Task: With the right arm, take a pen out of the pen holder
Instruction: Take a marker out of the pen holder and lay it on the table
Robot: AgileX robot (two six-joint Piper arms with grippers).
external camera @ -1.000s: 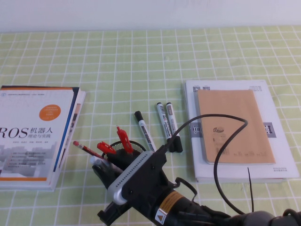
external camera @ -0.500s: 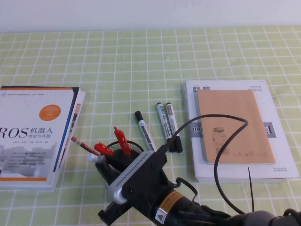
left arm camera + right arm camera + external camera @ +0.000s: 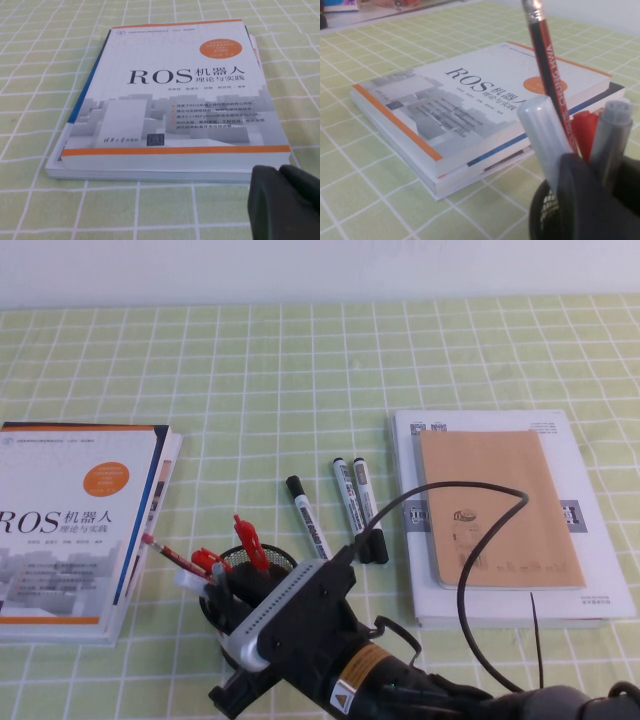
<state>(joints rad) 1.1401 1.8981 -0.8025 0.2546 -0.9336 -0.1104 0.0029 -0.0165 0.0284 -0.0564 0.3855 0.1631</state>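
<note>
Entry for your table, covered in one green checked cloth (image 3: 300, 370). One black mesh pen holder (image 3: 268, 558) stood near the front edge, between the left book stack and the loose markers, its near side covered by your right arm (image 3: 330, 640). It held one red pencil (image 3: 172, 553) leaning toward the left stack and two red-clipped pens (image 3: 248, 540) (image 3: 207, 561). The right wrist view added two pale-capped pens (image 3: 542, 135) (image 3: 612, 132) standing beside the pencil. Three black-capped markers (image 3: 308, 519) (image 3: 346, 496) (image 3: 366, 502) lay loose on the cloth, just right of the holder. On the left lay one ROS book (image 3: 70, 525), on top of one second book (image 3: 55, 170). On the right lay one white book (image 3: 590, 490) with one brown notebook (image 3: 495, 505) on it. Your right arm reached in from the front edge and slanted left. The right gripper (image 3: 218, 590) sat at the holder's left rim among the pens; whether it clamped any pen could not be told. Your left gripper (image 3: 287, 200) hung low by the near corner of the ROS book, its two dark fingertips (image 3: 305, 205) pressed together and holding nothing.
</note>
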